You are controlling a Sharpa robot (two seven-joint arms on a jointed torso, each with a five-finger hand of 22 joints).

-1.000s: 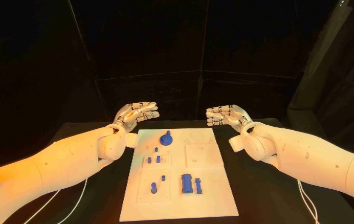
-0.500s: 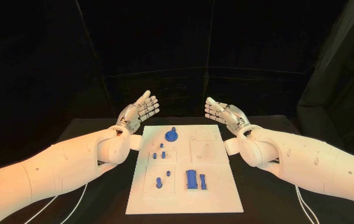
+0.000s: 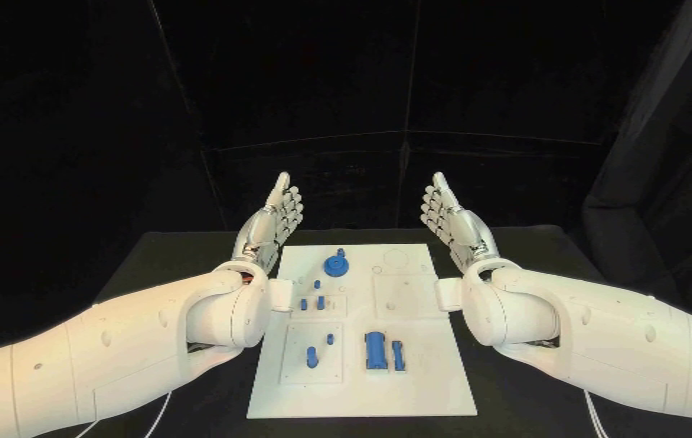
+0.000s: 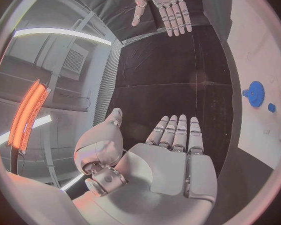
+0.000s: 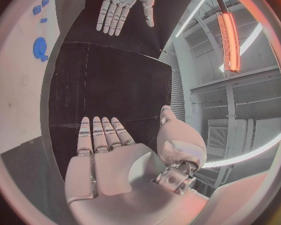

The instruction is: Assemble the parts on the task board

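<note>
The white task board point(image 3: 418, 378) lies lengthwise in the middle of the black table. On it are a round blue part with a knob point(image 3: 336, 264) at the far end, small blue pegs point(image 3: 310, 303) mid-board, and a larger blue block point(image 3: 375, 348) beside a slim blue piece point(image 3: 398, 356) near me. My left hand point(image 3: 271, 220) is raised off the far left corner of the board, flat, fingers straight, holding nothing. My right hand point(image 3: 453, 220) mirrors it off the far right corner, palm facing the left one. Each wrist view shows its own flat palm point(image 4: 172, 157) point(image 5: 106, 160) and the other hand point(image 4: 162, 7) point(image 5: 123, 5) opposite.
Black table point(image 3: 173, 258) surrounds the board on all sides, with dark curtain behind. My forearms point(image 3: 144, 343) point(image 3: 577, 328) flank the board's near half.
Both hands have uncurled from loosely bent fingers to flat, straight, upright palms facing each other. The head camera has shifted slightly.
</note>
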